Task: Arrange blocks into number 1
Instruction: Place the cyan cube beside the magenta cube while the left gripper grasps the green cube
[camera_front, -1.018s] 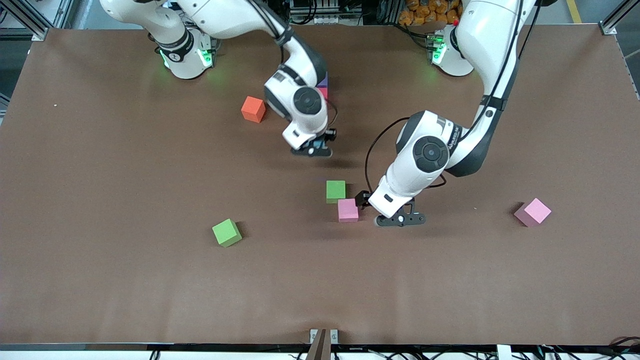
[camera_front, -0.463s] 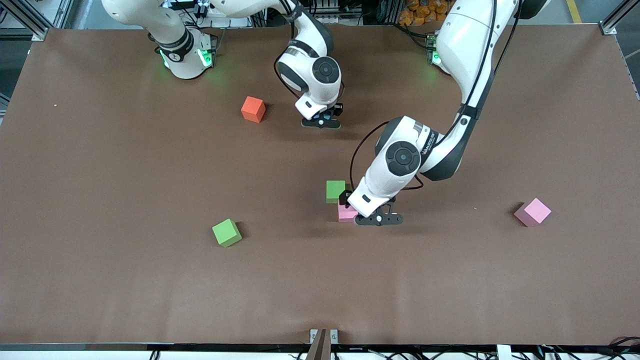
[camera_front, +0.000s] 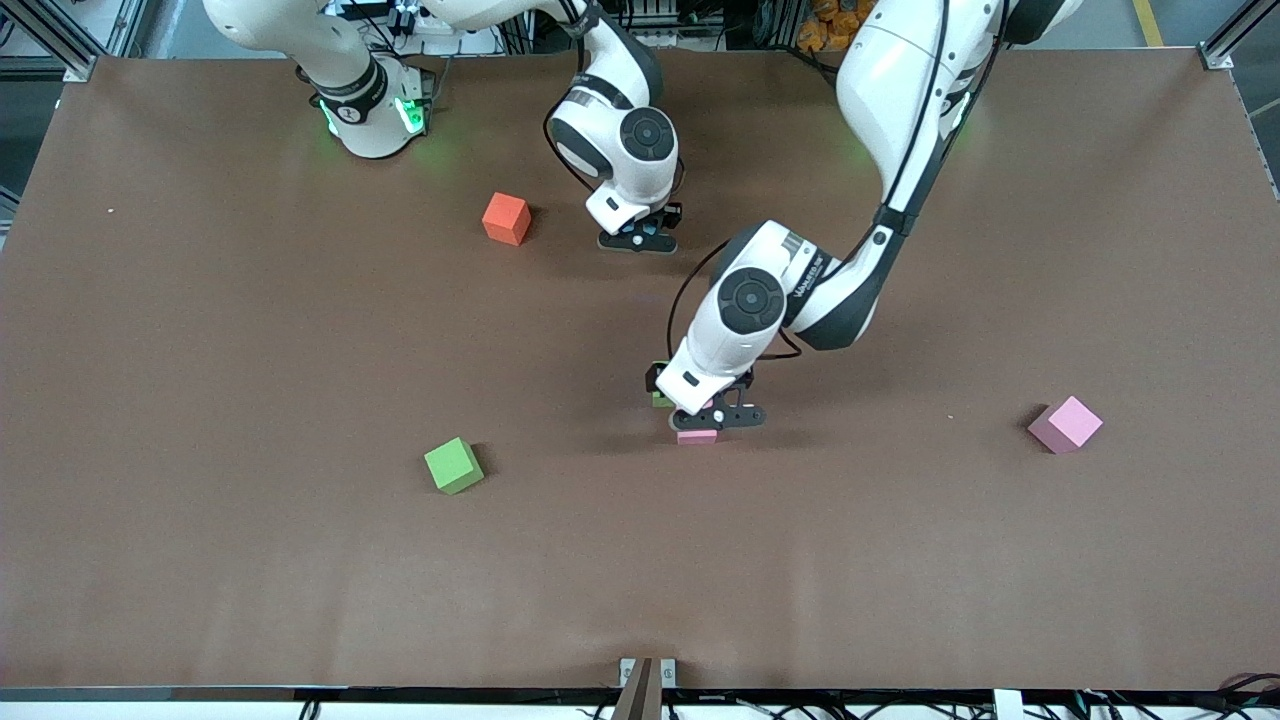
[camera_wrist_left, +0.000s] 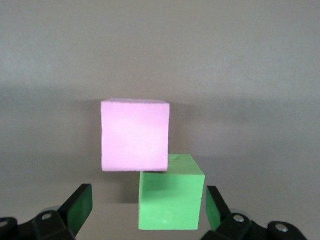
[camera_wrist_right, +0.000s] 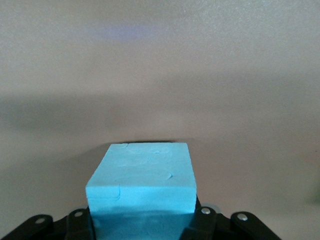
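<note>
My left gripper (camera_front: 706, 416) (camera_wrist_left: 148, 209) is open over a green block (camera_wrist_left: 171, 200) (camera_front: 658, 398), whose sides its fingers (camera_wrist_left: 79, 207) flank with gaps. A pink cube (camera_wrist_left: 135, 135) (camera_front: 697, 436) touches that block at a corner, nearer the front camera. My right gripper (camera_front: 639, 240) (camera_wrist_right: 142, 222) is shut on the light blue block (camera_wrist_right: 140, 186), low over the table near the red block (camera_front: 506, 218). The second green block (camera_front: 453, 465) lies alone, nearer the front camera, toward the right arm's end. The purple block is hidden.
A second pink cube (camera_front: 1066, 424) sits toward the left arm's end of the brown table (camera_front: 250, 580). The left arm's forearm (camera_front: 880, 130) hangs over the table's middle.
My left gripper slid toward the right arm's end, from beside the pink cube to over the green block. My right gripper moved away from the front camera, then nearly stopped.
</note>
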